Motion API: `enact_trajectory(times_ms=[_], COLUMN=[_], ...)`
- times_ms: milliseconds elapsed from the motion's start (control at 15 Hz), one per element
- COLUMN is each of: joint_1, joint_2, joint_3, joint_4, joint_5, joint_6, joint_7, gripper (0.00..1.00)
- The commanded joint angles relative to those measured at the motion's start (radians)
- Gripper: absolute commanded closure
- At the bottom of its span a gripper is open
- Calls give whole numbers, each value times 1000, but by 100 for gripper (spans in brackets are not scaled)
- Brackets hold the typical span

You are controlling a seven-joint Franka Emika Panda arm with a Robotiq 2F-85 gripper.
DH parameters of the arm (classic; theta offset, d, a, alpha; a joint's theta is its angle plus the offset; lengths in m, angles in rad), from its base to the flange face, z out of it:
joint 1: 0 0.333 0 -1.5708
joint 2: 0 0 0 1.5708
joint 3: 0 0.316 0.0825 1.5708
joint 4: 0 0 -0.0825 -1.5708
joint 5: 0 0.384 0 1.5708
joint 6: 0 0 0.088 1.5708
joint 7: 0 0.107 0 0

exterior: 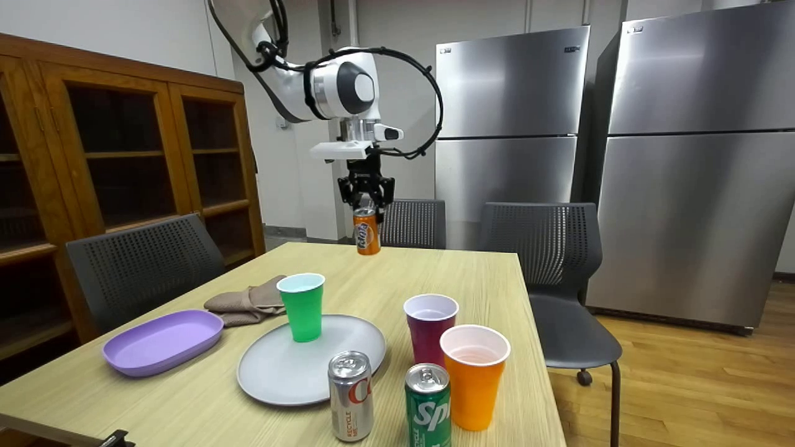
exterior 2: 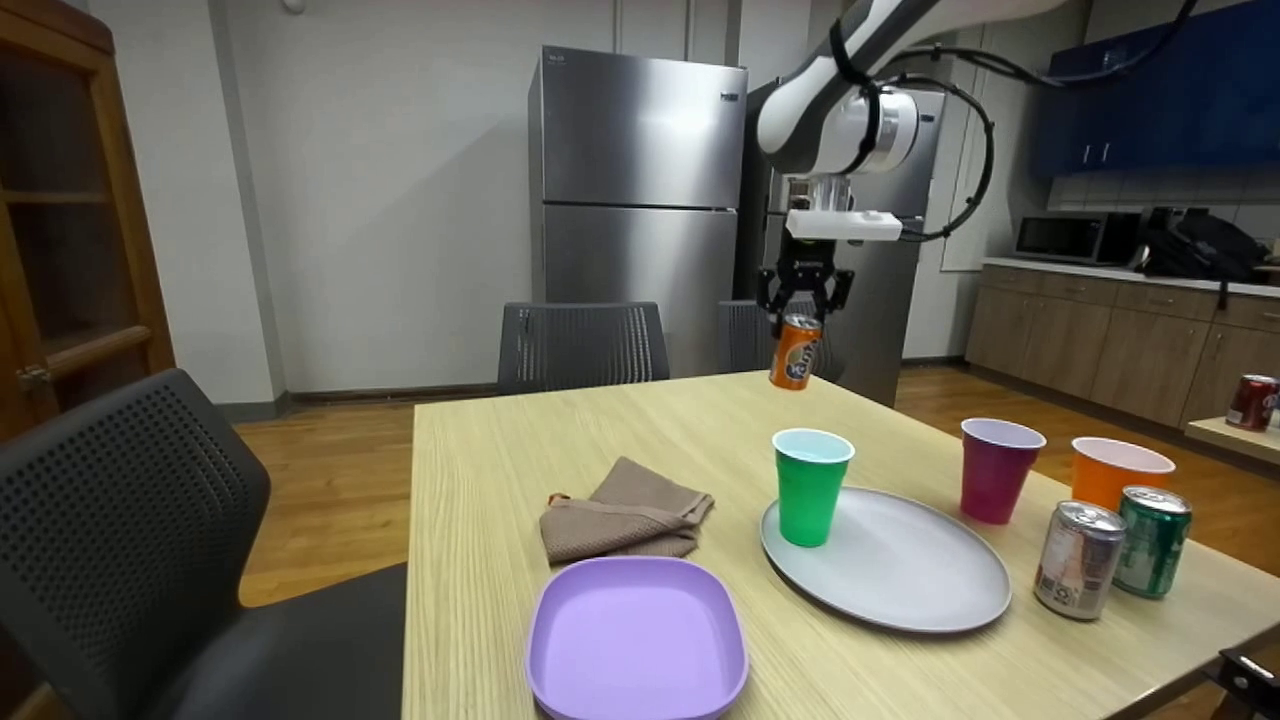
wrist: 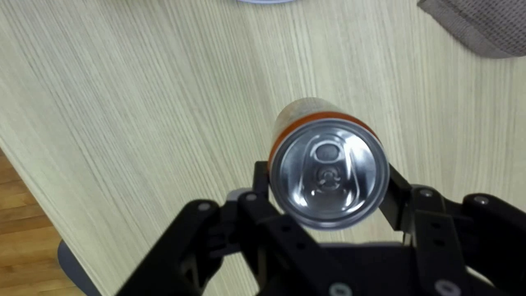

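The claw (wrist: 327, 187) is pinching an orange can (exterior: 367, 234), its black fingers (wrist: 259, 181) closing on opposite sides near the lid. The can is showing near the middle of the frame in an exterior view, at the far end of the table (exterior: 472, 273). Farther out, a brown cloth (exterior: 251, 304) is lying left of centre, a green cup (exterior: 304, 313) is standing on a gray plate (exterior: 273, 369), and a purple tray (exterior: 158, 347) is resting at lower left. Toward lower right, a maroon cup (exterior: 428, 338), an orange cup (exterior: 475, 391), a silver can (exterior: 349, 397) and a green can (exterior: 428, 410) are crowding together.

A smooth, round wall between narrow fingers could be slipping or tilting if the grip were loosening; carried low, the can could be tipping the green cup.

The wrist view is hiding the can's base, but the can is being held well clear of the table. That view is also cutting off the cloth at upper right, and the bottom edge of an exterior view is cropping the green can.
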Motion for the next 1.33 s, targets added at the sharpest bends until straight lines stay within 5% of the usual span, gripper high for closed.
enact_trajectory(times_ms=[0,1267], joint_1=[37,219], joint_2=[-95,-375], joint_3=[31,217], joint_4=[-80,-489], joint_5=[-41,-100], joint_6=[-9,35], joint_7=[3,-7], gripper=[62,62])
